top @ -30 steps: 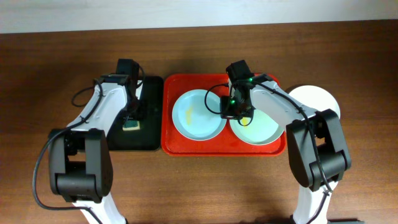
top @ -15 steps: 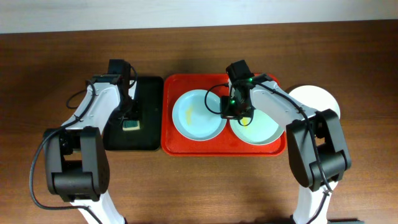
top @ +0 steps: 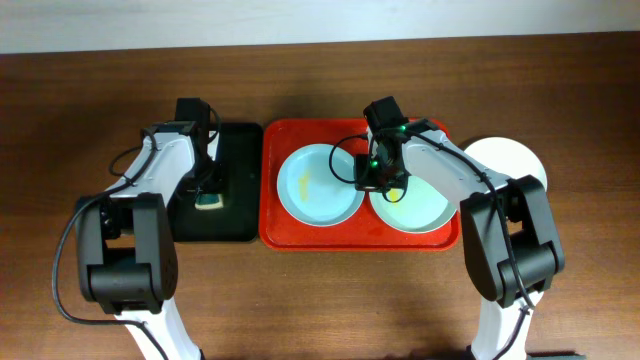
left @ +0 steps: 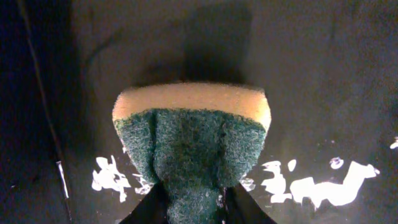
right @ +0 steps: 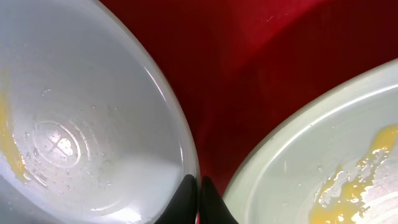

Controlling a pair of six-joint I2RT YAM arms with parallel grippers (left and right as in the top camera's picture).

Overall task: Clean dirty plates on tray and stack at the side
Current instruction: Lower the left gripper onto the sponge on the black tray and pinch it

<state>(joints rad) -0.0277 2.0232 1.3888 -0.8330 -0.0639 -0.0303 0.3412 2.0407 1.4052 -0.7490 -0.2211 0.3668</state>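
A yellow sponge [left: 193,143] (green and scratchy on one side) is over a black tray [top: 240,205] on the brown table [top: 320,300].

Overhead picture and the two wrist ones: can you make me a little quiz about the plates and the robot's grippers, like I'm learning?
1. Pick one: what is the left gripper squeezing? A) the sponge B) a spoon C) nothing
2. True or false: the white plate lies outside the red tray.
3. Fill in: the right gripper pinches the rim of the ____ plate.
Key: 1 A; 2 true; 3 pale blue, meaning the pale blue plate.
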